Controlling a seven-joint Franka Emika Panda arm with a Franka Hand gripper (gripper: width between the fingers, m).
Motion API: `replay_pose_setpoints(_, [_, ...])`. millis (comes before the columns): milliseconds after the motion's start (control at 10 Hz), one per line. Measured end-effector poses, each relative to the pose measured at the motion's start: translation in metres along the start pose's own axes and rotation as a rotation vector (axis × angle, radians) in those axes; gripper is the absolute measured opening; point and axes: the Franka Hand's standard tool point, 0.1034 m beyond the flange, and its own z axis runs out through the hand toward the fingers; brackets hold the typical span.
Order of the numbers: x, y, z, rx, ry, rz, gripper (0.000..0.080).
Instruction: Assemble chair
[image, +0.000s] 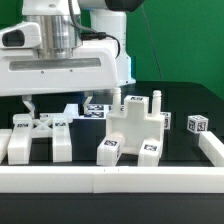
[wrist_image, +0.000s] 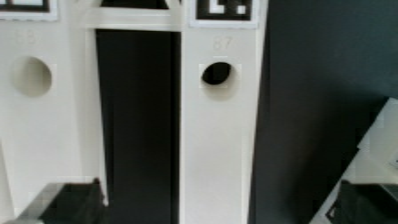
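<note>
1. Furthest on the exterior view's left: left chair frame (image: 35, 135), lying flat on the bench (image: 180, 152), its two legs pointing toward the camera, tags on its upper face.
2. Straight above that frame: hand (image: 70, 102), fingers hanging down, spread wide and grasping nothing, with a gap showing between fingertips and frame.
3. From the wrist view: same frame (wrist_image: 222, 120) under the hand (wrist_image: 222, 200), shown as two long white rails with a dark slot between them and a round hole (wrist_image: 217, 72) in the nearer rail. Long axis lying across the line that joins the two fingers, with one rail placed between them. Judged from this: a straight drop, then a squeeze across the rail's narrow width.
4. Middle of the exterior view: pegged chair block (image: 135, 130), chunky, pegs standing upright, just beside the hand's flank. Probably the tightest spot during a descent or lift.
5. Toward the exterior view's right: small tagged block (image: 198, 125), well apart from the hand.
6. Surface and room: matte black bench, level, fenced by a white border rail (image: 110, 182) along the front and the right edge. Little free room between the parts, more on the right.
</note>
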Motion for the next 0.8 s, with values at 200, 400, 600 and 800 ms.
replay_pose_setpoints(200, [-0.004, 0.006, 0.002, -0.001, -0.004, -0.018, 0.0648])
replay_pose_setpoints(400, [-0.007, 0.014, 0.002, -0.002, -0.003, -0.02, 0.0648])
replay_pose_setpoints(600, [-0.008, 0.017, 0.007, -0.011, -0.002, -0.019, 0.0648])
replay_pose_setpoints(800, [-0.011, 0.015, 0.015, -0.01, -0.014, -0.02, 0.0648])
